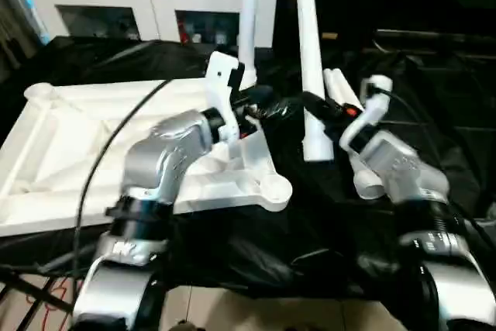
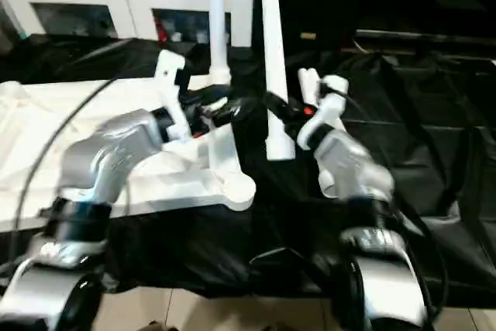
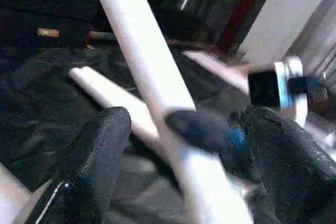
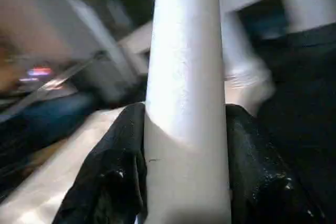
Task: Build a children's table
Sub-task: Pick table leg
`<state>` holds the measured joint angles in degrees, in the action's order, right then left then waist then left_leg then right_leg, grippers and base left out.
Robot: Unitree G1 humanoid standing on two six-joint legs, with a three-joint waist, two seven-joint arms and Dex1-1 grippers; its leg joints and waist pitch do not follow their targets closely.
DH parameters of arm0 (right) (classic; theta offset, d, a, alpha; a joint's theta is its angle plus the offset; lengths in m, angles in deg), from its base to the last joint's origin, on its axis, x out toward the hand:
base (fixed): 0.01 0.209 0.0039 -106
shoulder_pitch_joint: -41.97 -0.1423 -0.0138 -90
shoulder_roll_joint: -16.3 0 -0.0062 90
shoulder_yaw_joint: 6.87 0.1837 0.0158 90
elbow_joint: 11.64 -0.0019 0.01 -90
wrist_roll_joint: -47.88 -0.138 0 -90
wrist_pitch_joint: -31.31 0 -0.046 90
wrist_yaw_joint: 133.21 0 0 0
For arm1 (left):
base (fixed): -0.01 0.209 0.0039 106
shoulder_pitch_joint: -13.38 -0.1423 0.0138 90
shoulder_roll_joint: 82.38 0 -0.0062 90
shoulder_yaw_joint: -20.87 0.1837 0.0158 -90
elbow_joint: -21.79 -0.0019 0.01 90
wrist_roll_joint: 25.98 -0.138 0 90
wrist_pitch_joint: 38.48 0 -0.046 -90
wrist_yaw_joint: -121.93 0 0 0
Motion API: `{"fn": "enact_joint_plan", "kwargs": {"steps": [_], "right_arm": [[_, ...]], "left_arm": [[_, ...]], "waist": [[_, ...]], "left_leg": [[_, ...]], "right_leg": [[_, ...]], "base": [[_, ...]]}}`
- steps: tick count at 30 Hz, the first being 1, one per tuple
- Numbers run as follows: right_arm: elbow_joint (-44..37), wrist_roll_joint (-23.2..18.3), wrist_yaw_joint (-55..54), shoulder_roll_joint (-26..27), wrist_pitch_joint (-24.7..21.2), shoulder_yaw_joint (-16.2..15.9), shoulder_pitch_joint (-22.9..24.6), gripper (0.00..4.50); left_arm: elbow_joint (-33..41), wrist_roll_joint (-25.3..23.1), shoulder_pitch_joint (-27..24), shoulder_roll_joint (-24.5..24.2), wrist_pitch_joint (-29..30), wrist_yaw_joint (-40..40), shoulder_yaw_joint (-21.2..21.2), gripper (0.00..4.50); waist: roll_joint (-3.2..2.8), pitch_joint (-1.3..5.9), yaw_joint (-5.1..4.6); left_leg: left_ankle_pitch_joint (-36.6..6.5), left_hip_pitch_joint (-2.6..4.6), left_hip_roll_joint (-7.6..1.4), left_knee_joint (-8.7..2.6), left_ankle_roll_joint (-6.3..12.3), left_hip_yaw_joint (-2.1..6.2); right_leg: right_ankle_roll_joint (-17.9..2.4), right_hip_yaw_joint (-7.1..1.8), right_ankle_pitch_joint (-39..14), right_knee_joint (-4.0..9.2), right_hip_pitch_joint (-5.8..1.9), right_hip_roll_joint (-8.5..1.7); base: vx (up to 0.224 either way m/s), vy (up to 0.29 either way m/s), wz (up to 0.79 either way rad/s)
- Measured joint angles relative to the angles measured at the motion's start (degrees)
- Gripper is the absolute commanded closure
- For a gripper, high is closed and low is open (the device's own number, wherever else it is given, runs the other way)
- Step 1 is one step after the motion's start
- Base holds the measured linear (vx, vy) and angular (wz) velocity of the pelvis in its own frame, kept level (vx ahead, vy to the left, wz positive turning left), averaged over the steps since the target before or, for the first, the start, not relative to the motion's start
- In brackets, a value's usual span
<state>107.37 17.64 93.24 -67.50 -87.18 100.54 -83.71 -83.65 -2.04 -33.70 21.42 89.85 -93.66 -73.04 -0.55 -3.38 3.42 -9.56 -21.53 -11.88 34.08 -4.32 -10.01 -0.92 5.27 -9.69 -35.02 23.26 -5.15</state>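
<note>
The white tabletop lies upside down on black cloth, ribbed underside up, with a round socket at its near corner. One tapered white leg stands upright at the far corner. A second leg hangs near-vertical just beside the tabletop's edge — wide open end down. Two more legs lie flat on the cloth beyond it.

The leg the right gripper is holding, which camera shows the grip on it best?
The right wrist view: both black fingers press against the leg from either side. The head views show the leg upright, its lower end above the black cloth. The left wrist view shows it crossing diagonally.
</note>
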Motion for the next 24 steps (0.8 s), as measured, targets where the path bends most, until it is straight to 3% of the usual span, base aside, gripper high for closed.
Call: {"fn": "enact_joint_plan", "kwargs": {"steps": [6, 11, 15, 18, 24], "right_arm": [[-7.0, -4.1, 6.3, -0.3, -2.8, -2.4, 3.3, 2.66], [-9.9, -5.0, 8.0, -0.3, -3.6, -4.6, 5.1, 2.66], [-11.6, -4.9, 8.9, -0.7, -4.7, -5.6, 5.9, 2.66], [-12.6, -3.7, 9.0, -0.7, -4.7, -7.2, 6.3, 2.66], [-12.6, 4.4, 1.4, 0.7, 0.5, -12.6, 5.7, 2.66]], "left_arm": [[-3.0, 2.3, 2.6, 2.8, 1.4, 1.7, -2.2, 0.61], [-3.6, 6.4, 3.4, 5.1, 3.7, 3.5, -5.1, 0.61], [-4.2, 7.0, 4.9, 5.9, 3.8, 4.8, -5.6, 0.61], [-6.1, 7.1, 5.2, 6.4, 3.8, 6.6, -6.7, 0.78], [-8.4, 6.0, 5.5, 6.7, 3.7, 13.4, -8.7, 1.21]], "waist": [[-0.01, 0.01, 0.18], [-0.01, 0.00, 0.21], [-0.01, 0.01, 0.27], [-0.01, 0.00, 0.25], [-0.01, 0.01, -0.10]], "left_leg": [[0.0, 0.01, 0.00, 0.05, 0.00, 0.05], [0.0, -0.05, 0.00, 0.05, 0.00, 0.09], [0.0, -0.07, 0.00, 0.05, 0.00, 0.11], [0.0, -0.14, 0.01, 0.05, 0.00, 0.13], [0.0, -0.20, 0.00, 0.05, -0.01, 0.19]], "right_leg": [[0.0, 0.05, 0.0, 0.00, -0.06, -0.03], [0.0, 0.09, 0.0, 0.04, -0.05, -0.04], [0.0, 0.11, 0.0, 0.07, -0.05, -0.04], [0.1, 0.13, 0.0, 0.09, -0.04, -0.04], [0.1, 0.18, 0.0, 0.09, 0.00, -0.03]], "base": [[0.000, 0.000, 0.00], [0.000, 0.000, 0.00], [0.000, 0.000, 0.00], [0.000, 0.000, 0.00], [0.000, 0.000, 0.00]]}}
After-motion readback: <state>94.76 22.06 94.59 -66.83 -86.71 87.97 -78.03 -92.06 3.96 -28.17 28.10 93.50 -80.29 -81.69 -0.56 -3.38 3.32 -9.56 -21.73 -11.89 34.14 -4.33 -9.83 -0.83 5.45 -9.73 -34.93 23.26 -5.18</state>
